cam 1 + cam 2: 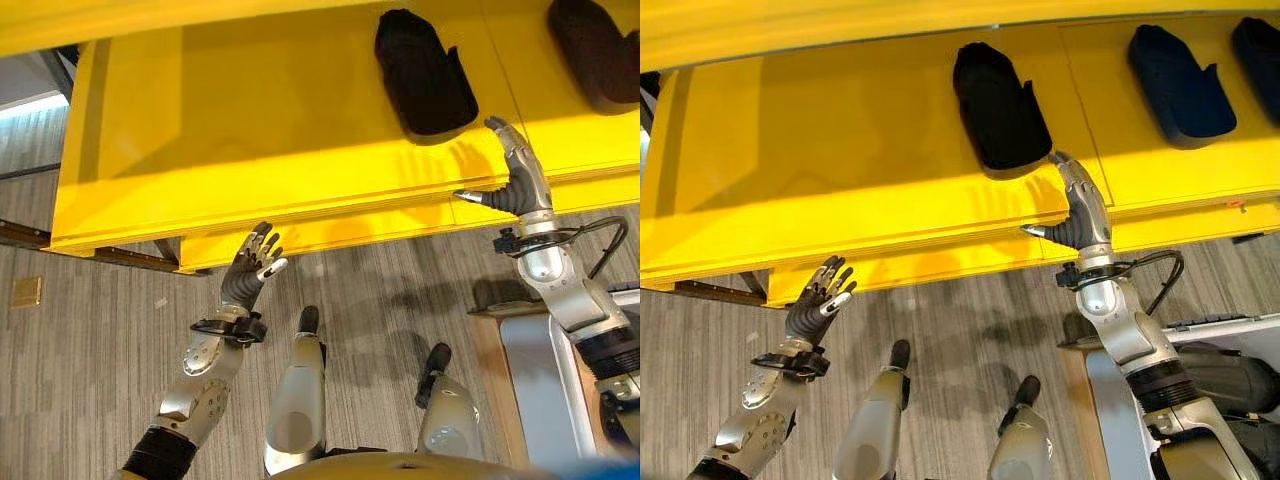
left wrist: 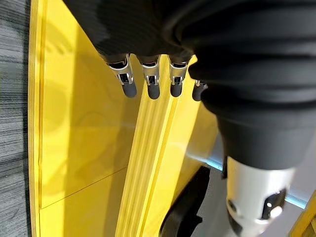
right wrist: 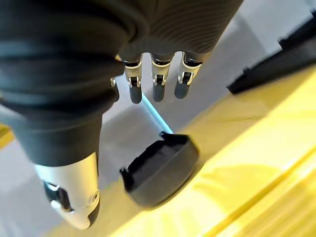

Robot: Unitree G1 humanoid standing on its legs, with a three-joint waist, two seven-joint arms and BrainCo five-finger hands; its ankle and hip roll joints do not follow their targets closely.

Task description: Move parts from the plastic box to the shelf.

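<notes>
Yellow shelf (image 1: 840, 170): three dark moulded parts (image 1: 998, 108) set along its back, one just beside the right hand (image 1: 1083, 215), open and empty. Left hand (image 1: 816, 305): open, empty, below front edge. Further parts presumably remain.

Silver-grey arms, dark ribbed wrist covers — left hand (image 1: 252, 268), right hand (image 1: 1080, 215): silver fingers, dark tips

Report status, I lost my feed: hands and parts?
Both hands open, empty: right hand by nearest black part on yellow shelf; left hand below shelf edge. Nothing blocking.
</notes>
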